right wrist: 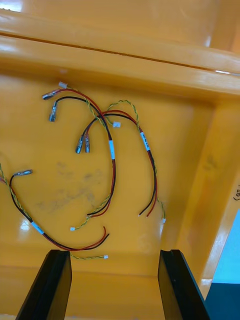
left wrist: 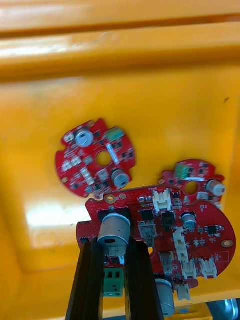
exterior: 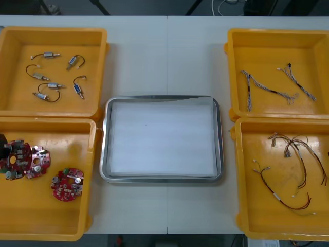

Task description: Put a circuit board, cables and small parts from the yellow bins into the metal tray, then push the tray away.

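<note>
Your left gripper (left wrist: 114,244) is clenching a round red circuit board (left wrist: 200,235) over the near-left yellow plastic bin (left wrist: 45,125); your right gripper (right wrist: 114,257) is hovering released over red-and-yellow cables (right wrist: 111,150).

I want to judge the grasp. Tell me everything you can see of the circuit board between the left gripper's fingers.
The circuit board is round and red with a notched edge, studded with white connectors, black chips, a green terminal block and silver cylinders. It is held in the air over the near yellow bin on the robot's left, its edge partly hiding a second red board. The left gripper is shut on one silver cylinder near its rim.
</note>
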`<action>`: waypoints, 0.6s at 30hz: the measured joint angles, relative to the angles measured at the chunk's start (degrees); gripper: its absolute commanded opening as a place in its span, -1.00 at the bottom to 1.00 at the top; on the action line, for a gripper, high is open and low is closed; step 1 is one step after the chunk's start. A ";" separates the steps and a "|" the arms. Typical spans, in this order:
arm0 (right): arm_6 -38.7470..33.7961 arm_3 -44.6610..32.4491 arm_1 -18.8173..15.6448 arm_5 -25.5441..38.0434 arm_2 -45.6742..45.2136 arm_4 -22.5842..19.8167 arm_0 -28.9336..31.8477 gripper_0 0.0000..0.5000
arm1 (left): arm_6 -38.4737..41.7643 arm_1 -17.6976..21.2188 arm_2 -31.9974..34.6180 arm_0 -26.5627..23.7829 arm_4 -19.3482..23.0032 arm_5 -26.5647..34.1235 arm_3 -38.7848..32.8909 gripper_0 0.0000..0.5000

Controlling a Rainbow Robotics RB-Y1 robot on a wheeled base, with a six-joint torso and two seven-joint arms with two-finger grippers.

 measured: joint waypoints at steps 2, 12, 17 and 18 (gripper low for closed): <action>0.02 0.63 0.00 -1.40 0.00 0.00 0.32 1.00 | 0.01 0.24 -2.48 -2.50 0.33 0.09 -0.10 -1.00; 10.86 8.81 -0.02 -8.71 0.06 -0.03 0.49 1.00 | 0.23 0.50 -15.73 -16.98 1.91 1.47 -0.76 -1.00; 13.73 12.97 -0.04 -13.08 1.01 -0.03 0.51 1.00 | 2.87 0.49 -24.24 -25.25 2.09 1.57 -0.97 -1.00; 15.21 13.72 -0.05 -13.87 1.50 -0.03 0.51 1.00 | 3.69 0.49 -26.06 -26.92 2.09 1.58 -0.99 -1.00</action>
